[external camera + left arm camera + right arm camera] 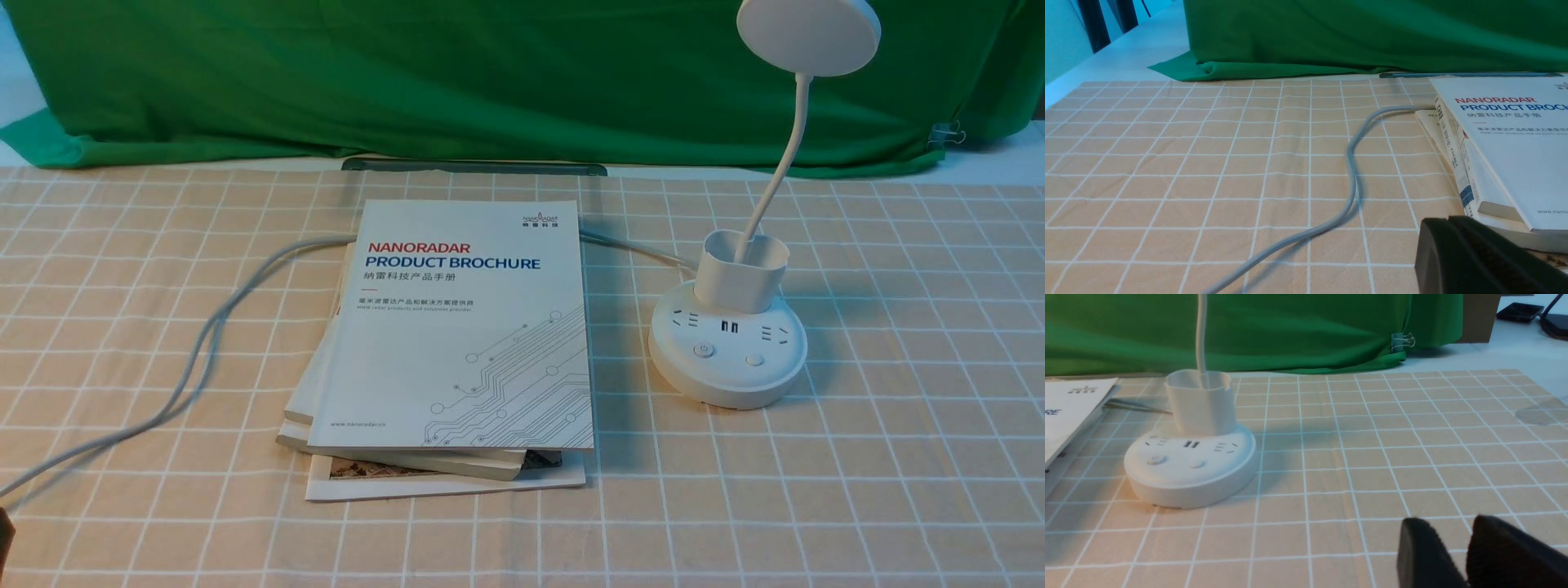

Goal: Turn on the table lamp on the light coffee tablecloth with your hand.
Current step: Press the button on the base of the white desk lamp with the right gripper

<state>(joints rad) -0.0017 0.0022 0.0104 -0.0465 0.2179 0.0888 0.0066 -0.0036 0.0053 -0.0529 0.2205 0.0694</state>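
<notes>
Parked with right fingers (1425,555) slightly parted, empty, nearer than table lamp (727,359), buttons (704,350) facing near for pressing; left fingers (1478,257) seemingly closed beside brochures (465,327).

Lamp head (804,33) partly beyond top edge

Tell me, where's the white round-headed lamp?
Front view: the white round-headed table lamp stands on the beige checked tablecloth, right of the stacked white booklets.

A staged lab tabletop: clipped green backdrop (408,73), checked tablecloth (898,490), radar product brochure (457,327).
</notes>
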